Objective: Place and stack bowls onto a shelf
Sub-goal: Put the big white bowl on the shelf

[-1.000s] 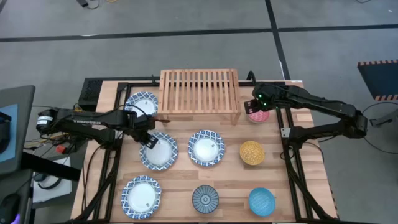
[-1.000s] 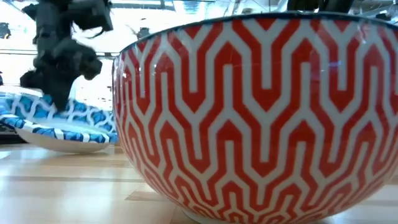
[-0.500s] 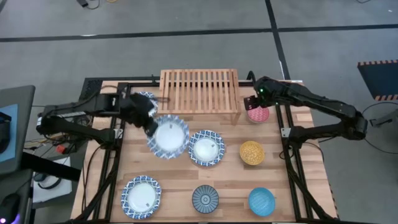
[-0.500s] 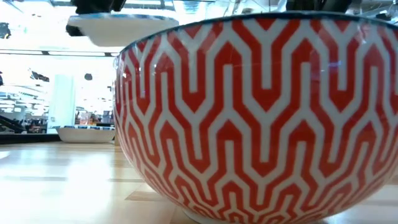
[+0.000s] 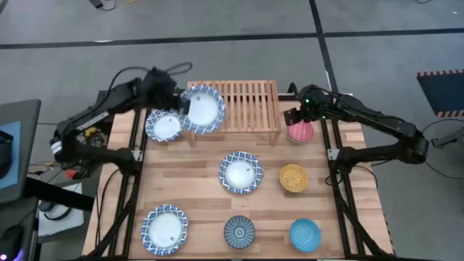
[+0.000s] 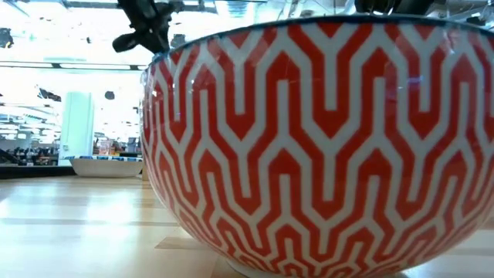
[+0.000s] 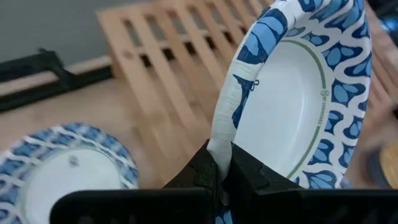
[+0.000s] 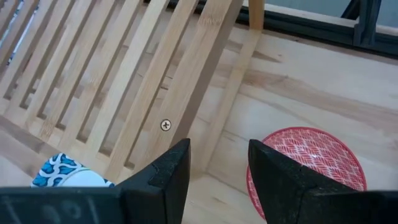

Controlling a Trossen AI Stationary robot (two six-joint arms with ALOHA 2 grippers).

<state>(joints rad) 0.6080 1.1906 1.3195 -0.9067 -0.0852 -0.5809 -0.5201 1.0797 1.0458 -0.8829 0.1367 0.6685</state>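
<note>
While raised over shelf, left fingers pinching plate

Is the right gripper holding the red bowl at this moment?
No. In the right wrist view the right gripper is open above the table, the red bowl lying beside it, ungripped.

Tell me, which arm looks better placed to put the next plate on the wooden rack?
Probably the left. Its gripper is shut on a blue-and-white plate held over the shelf's left end. The right gripper is open and empty above the red bowl, beside the shelf.
</note>
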